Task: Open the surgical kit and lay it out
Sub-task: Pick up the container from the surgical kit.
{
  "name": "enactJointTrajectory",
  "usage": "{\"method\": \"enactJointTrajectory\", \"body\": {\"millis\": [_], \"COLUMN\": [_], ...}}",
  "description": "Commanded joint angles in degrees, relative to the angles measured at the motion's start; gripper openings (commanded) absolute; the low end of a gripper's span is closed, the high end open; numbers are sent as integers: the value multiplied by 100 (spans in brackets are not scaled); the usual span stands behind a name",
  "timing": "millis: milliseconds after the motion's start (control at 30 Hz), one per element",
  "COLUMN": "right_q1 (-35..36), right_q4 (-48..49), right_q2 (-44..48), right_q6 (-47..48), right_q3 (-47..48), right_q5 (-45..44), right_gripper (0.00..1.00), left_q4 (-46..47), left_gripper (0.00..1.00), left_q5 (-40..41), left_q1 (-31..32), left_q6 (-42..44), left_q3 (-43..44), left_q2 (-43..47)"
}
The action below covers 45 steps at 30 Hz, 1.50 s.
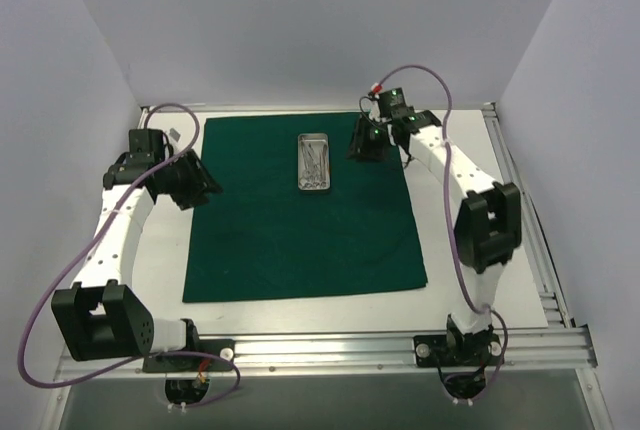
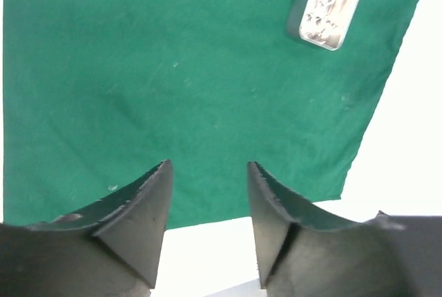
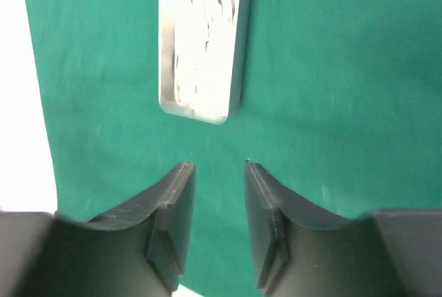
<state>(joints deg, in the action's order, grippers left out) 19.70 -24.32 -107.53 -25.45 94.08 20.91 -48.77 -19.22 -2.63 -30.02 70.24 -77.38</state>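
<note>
1. The dark green cloth [image 1: 300, 210] lies opened out flat as a large square, so I judge the unwrapping done and the laying-out step now in hand.
2. The silver tray [image 1: 313, 188] sits on the cloth's far half, near its middle line. The thin steel instruments [image 1: 316, 158] lie heaped inside it, and none is out on the cloth yet.
3. The left gripper [image 2: 207, 166] hovers at the cloth's left edge. Its jaws are spread with nothing between them, and its wrist view shows only bare cloth under the tips.
4. The right gripper [image 3: 217, 166] hangs over the cloth near its far right corner and faces the tray. Its jaws are parted a little less widely and are also empty.
5. As I read it, the next move belongs to the right arm. It should come down over the tray, pinch one instrument by a ring handle or shaft, and carry it to open cloth.
6. The instruments are slim, shiny and tangled together, so I would close slowly and lift gently to avoid dragging the tray across the cloth.
</note>
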Motion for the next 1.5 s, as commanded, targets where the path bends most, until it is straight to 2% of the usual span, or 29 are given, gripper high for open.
{"method": "enactJointTrajectory", "body": {"millis": [0, 33, 67, 100, 300, 433, 467, 633, 767, 933, 1100, 1200, 1233, 1300, 1467], "right_q1": [156, 174, 183, 218, 385, 438, 464, 517, 587, 648, 701, 710, 710, 710, 736], "right_q4": [-38, -38, -64, -108, -223, -267, -275, -205, -39, -135, -82, -187, -188, -249, -329], "right_q2": [-874, -1023, -1321, -1454, -2184, -2378, -2422, -2282, -2036, -2360, -2580, -2712, -2738, -2826, -3020], "right_q6": [163, 137, 128, 102, 172, 163, 163, 190, 120, 190, 120, 102, 102, 84, 93], "right_q3": [592, 924, 1076, 1208, 1824, 1859, 1868, 1763, 1570, 1832, 1973, 2087, 2096, 2149, 2211], "right_q5": [-596, -605, -614, -666, -763, -878, -886, -1080, -1291, -966, -948, -983, -1001, -1053, -1141], "right_gripper": [43, 45, 46, 48, 51, 49, 49, 48, 48, 47, 46, 43, 42, 38, 34], "left_q4": [376, 386, 404, 412, 299, 106, 35, -184, -282, -80, -115, -141, -141, -159, -203], "left_gripper": [59, 62, 70, 95, 94, 94, 94, 94, 94, 94, 95, 100, 95, 93, 89], "left_q5": [-274, -310, -371, -511, -530, -127, 179, 665, 525, 69, 199, 165, 156, 147, 243], "left_q1": [88, 96, 114, 114, 202, 202, 202, 378, 378, 369, 369, 369, 378, 378, 378], "left_q6": [321, 339, 356, 409, 602, 673, 603, 506, 532, 453, 480, 436, 418, 383, 392], "left_q3": [139, 148, 157, 183, 526, 702, 728, 667, 614, 456, 403, 377, 385, 412, 456], "left_q2": [48, 83, 101, 118, 224, 338, 355, 444, 426, 276, 338, 355, 364, 356, 356]}}
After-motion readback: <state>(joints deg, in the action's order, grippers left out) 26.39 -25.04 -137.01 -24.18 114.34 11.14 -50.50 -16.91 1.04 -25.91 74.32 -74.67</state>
